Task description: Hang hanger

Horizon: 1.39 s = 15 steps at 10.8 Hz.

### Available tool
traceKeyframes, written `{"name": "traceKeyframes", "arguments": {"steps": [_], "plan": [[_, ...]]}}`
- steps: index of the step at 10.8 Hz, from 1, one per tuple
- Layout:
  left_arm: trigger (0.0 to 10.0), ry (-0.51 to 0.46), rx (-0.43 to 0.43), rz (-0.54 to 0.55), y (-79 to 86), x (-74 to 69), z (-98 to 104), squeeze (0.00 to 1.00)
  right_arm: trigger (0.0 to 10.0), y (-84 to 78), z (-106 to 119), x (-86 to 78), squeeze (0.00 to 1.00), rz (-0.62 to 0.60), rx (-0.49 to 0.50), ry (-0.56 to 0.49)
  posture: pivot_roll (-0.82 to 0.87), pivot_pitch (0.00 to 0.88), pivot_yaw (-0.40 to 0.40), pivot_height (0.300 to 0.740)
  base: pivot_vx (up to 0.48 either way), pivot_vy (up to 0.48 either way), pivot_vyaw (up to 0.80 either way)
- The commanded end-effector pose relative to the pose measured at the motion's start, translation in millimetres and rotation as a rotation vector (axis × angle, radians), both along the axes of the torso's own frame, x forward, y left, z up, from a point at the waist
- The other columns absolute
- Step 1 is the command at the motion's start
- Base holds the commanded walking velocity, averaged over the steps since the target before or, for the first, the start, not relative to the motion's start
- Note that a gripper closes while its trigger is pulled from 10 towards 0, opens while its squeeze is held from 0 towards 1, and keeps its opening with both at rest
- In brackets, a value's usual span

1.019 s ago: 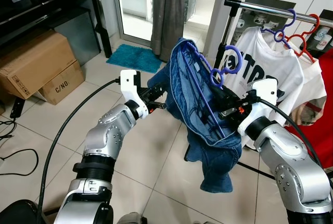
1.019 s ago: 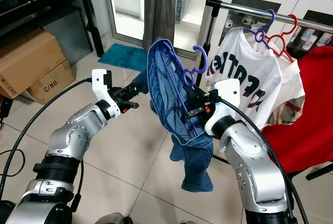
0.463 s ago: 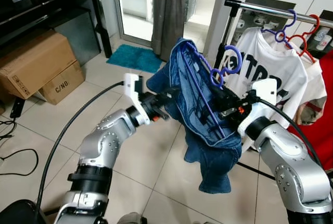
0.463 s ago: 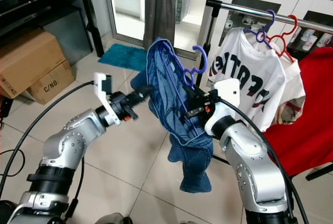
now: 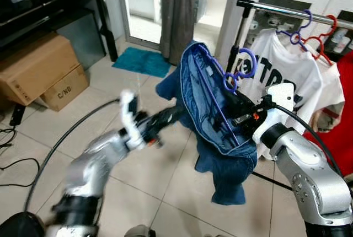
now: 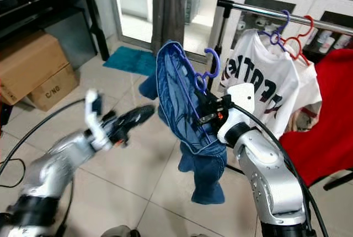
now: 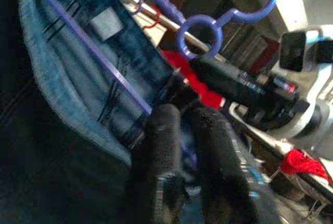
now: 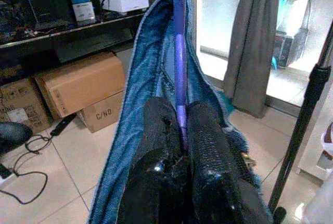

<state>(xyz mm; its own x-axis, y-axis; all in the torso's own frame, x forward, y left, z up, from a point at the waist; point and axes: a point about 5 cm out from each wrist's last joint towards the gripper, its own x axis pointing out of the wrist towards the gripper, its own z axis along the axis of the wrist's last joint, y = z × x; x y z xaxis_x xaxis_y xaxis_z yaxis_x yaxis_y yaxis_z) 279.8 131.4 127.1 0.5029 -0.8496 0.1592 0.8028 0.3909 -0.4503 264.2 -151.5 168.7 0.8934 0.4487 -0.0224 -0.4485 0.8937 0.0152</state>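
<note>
Since half a second ago the left arm has turned and swung in toward the garment; it shows motion-blurred, its white wrist block lower in view than before. Hanger and right arm unchanged.

Purple hanger (image 5: 238,70) held up in mid-air, just left of the clothes rail (image 5: 287,10), hook not on the rail. Blue denim garment (image 5: 212,110) draped over it, hem hanging down toward the tiled floor (image 5: 160,176).

Right pincer (image 8: 179,130): fingers closed tight on the purple hanger bar, denim on both sides of them.

Left pincer (image 5: 168,117): tips at the left edge of the denim. In the left wrist view its two fingers (image 7: 164,135) sit close together with a narrow gap, against the denim; whether they grip anything, cannot tell.

On the rail: white printed T-shirt (image 5: 287,77) on another purple hanger, red hanger (image 5: 322,41) beside it. Farther left: grey curtain (image 5: 179,11), teal mat (image 5: 143,62), cardboard boxes (image 5: 38,69).
</note>
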Motion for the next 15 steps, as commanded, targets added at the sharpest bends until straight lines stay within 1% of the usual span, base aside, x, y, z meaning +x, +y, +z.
{"name": "traceKeyframes", "arguments": {"steps": [1,2,3,5,6,7,9,11,12,13,14,15], "plan": [[10.0,0.001,0.001,0.026,5.8,1.2,-3,1.00,0.0,0.8,16,1.5,0.00,0.018,0.003,-0.067,0.01,0.000,-0.025,0.740,0.000,0.000,0.00],[10.0,0.020,-0.014,0.061,13.3,2.2,-7,1.00,0.0,0.6,17,2.3,0.00,0.024,0.001,-0.072,0.01,0.000,-0.025,0.740,0.000,0.000,0.00],[10.0,0.038,-0.038,0.074,18.6,3.7,-11,1.00,0.0,0.9,20,3.5,0.00,0.035,0.002,-0.078,0.01,0.000,-0.029,0.740,0.000,0.000,0.00],[10.0,0.067,-0.022,0.083,21.9,7.5,-20,1.00,0.0,1.4,23,3.8,0.00,0.051,0.002,-0.087,0.01,0.000,-0.028,0.740,0.000,0.000,0.00],[10.0,0.083,-0.007,0.085,21.7,11.5,-26,1.00,0.0,0.8,25,3.3,0.00,0.057,0.000,-0.092,0.00,0.000,-0.023,0.740,0.000,0.000,0.00],[10.0,0.080,-0.004,0.071,18.2,15.5,-25,1.00,0.0,0.5,25,2.6,0.00,0.060,-0.001,-0.091,0.00,0.000,-0.018,0.740,0.000,0.000,0.00],[10.0,0.046,-0.023,0.033,10.0,24.6,-15,1.00,0.0,0.5,22,0.6,0.00,0.062,-0.002,-0.082,0.00,0.000,-0.011,0.740,0.000,0.000,0.00],[10.0,0.042,-0.024,0.010,5.8,28.9,-14,1.00,0.0,0.9,22,-0.4,0.00,0.063,-0.002,-0.079,-0.01,0.000,-0.007,0.740,0.000,0.000,0.00],[10.0,0.052,0.010,0.033,0.6,38.1,-18,1.00,0.0,1.8,22,-1.5,0.00,0.067,0.000,-0.080,-0.02,0.000,-0.006,0.740,0.000,0.000,0.00],[10.0,0.059,0.012,0.058,-0.4,42.0,-18,1.00,0.0,2.4,23,-2.1,0.00,0.072,0.001,-0.080,-0.02,0.000,-0.006,0.740,0.000,0.000,0.00],[10.0,0.091,0.013,0.158,-2.3,55.4,-19,1.00,0.0,3.8,22,-3.9,0.00,0.085,0.003,-0.077,-0.02,0.000,-0.009,0.740,0.000,0.000,0.00],[10.0,0.101,-0.021,0.172,-4.2,59.8,-17,1.00,0.0,4.3,21,-4.5,0.00,0.088,0.004,-0.076,-0.02,0.000,-0.009,0.740,0.000,0.000,0.00]]}}
